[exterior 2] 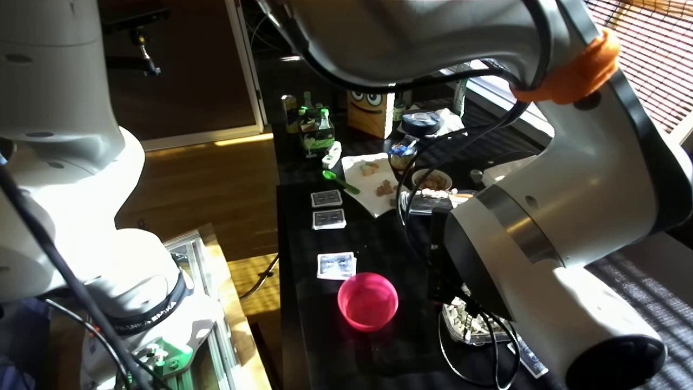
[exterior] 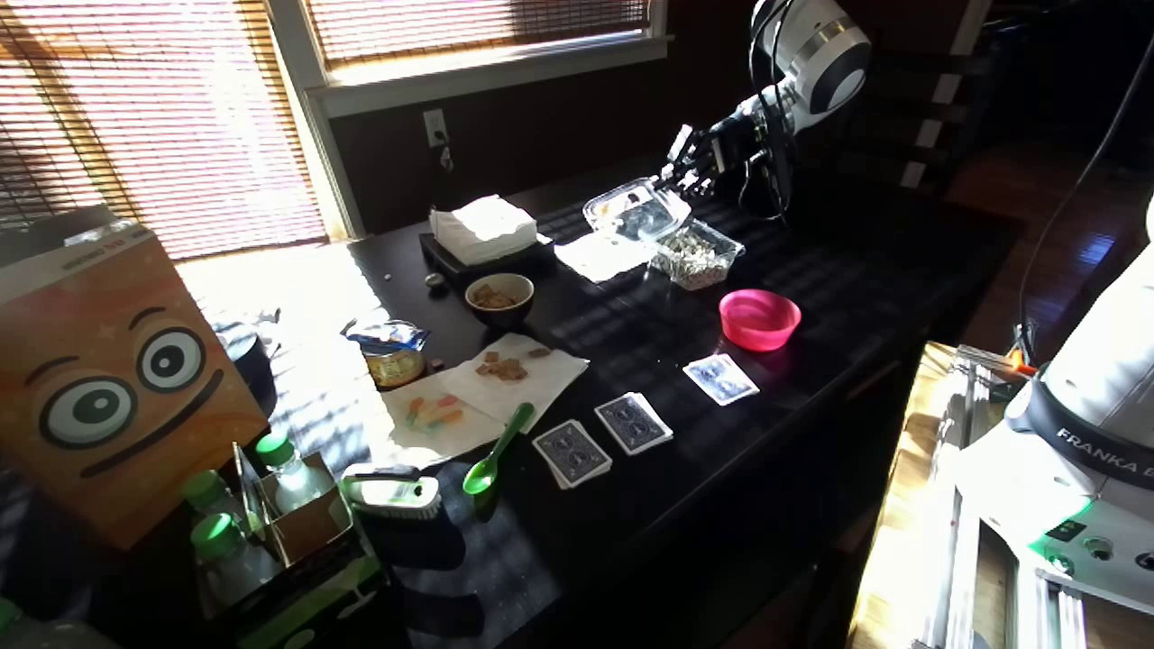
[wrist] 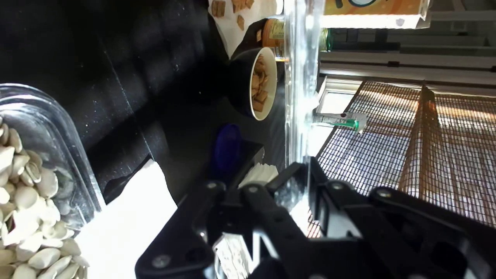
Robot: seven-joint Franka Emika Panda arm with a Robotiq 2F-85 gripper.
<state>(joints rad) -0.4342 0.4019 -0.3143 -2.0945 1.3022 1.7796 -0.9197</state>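
– What are the fingers (wrist: 318,174) doing?
– They're pinching one clear lid (wrist: 299,97), holding it near the one seed tub (wrist: 83,176).
– And what is lying around that tub?
– One white sheet (wrist: 128,224) is lying just beside it, one pink bowl (exterior: 755,335) is sitting near it, and farther from it on the bench (exterior: 622,324), one cracker bowl (exterior: 500,315) and three card stacks (exterior: 633,424) are resting.

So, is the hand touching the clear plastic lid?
Touching: the wrist view shows the hand pinching the clear plastic lid between its fingers.
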